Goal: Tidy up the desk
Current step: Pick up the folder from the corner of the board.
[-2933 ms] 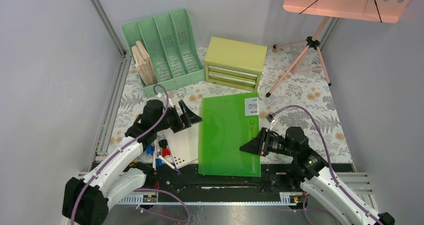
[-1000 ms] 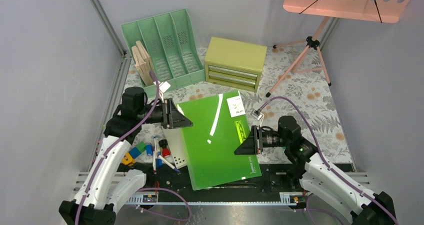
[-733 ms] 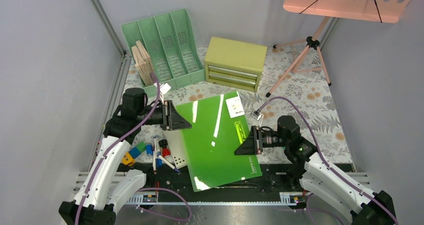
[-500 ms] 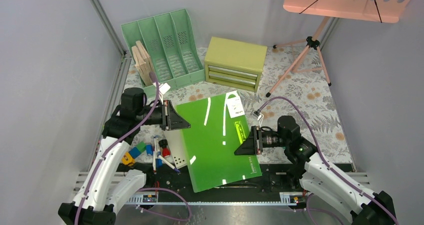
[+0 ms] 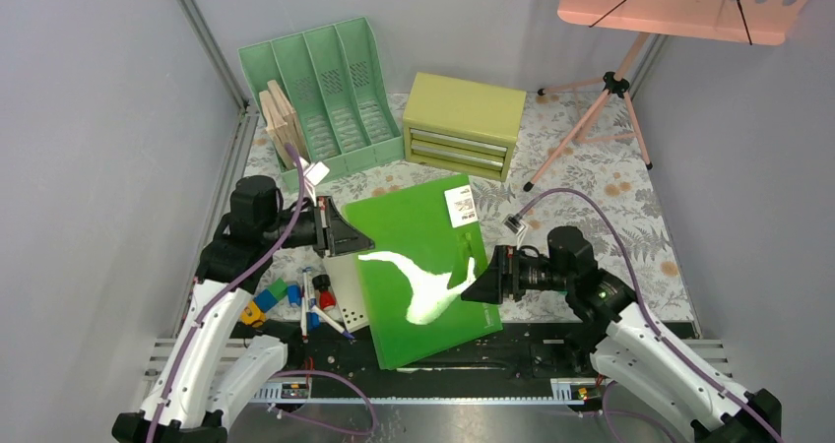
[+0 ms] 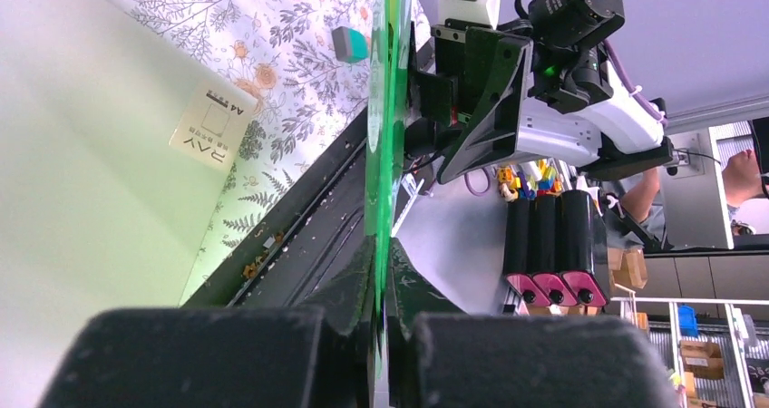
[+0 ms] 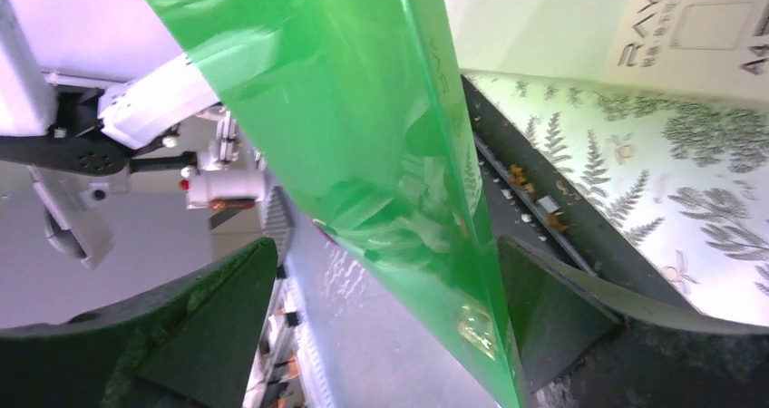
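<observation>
Top view, with both wrist views. The desk (image 5: 610,217) is a flat rectangular tabletop under a pale covering printed with grey ferns and small orange flowers. It fills the floor of the grey-walled cell, in front of my two bases.

Above its near middle I hold a green sheet (image 5: 423,266), a thin, glossy rectangle of translucent plastic. It is tilted, with a white glare streak across its face and a small white label (image 5: 461,205) at its far corner.

My left gripper (image 5: 359,241) has its black fingers (image 6: 354,286) pressed together on the sheet's left edge, which my left wrist camera sees as a narrow bright line. My right gripper (image 5: 471,287) meets the sheet's right edge. Its wedge-shaped fingers (image 7: 562,313) stand spread, with the sheet passing between them close to one finger. I cannot tell whether they touch.

Beneath the sheet's left side lies a flat white pad (image 5: 347,290), with small coloured blocks and markers (image 5: 295,295) beside it.

At the back stand a mint-green slotted file rack (image 5: 330,94) holding pale wooden boards (image 5: 284,123), a boxy yellow-green drawer chest (image 5: 463,123), and a pink perforated stand on a tripod (image 5: 679,5).
</observation>
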Robot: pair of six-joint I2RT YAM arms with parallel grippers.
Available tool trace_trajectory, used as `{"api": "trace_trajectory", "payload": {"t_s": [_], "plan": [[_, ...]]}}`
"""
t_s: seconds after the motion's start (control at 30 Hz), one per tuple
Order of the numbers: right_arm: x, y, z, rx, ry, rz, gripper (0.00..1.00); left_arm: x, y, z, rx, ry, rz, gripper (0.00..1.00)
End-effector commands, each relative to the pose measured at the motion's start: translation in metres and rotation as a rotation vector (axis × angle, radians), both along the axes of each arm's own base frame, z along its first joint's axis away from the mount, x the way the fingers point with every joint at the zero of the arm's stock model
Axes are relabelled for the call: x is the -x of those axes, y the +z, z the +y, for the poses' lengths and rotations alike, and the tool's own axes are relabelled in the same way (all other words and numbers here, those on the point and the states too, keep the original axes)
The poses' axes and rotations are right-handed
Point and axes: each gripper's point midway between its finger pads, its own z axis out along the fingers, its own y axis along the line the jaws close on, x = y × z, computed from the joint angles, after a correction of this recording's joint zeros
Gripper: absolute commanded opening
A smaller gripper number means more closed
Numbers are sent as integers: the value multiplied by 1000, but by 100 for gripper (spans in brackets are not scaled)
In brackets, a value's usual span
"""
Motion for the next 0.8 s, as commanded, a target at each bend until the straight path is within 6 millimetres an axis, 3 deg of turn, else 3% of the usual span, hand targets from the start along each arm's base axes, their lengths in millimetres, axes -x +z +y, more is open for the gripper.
{"api": "trace_trajectory", "payload": {"t_s": [0.0,0.33,0.47,0.63,0.77], "plan": [[-16,1,-18,116,-124,-83,100,-12,21,-3,61,35,-101,0],[-32,2,-49,248,-307,-155,100,-26,20,5,24,130,-132,0],[-37,7,-65,295,-386,-190,99,-37,23,18,-70,215,-183,0],[-40,10,-75,315,-436,-213,100,-50,42,39,-187,322,-295,0],[-39,8,-74,315,-431,-204,100,-58,74,58,-231,435,-435,0]]}}
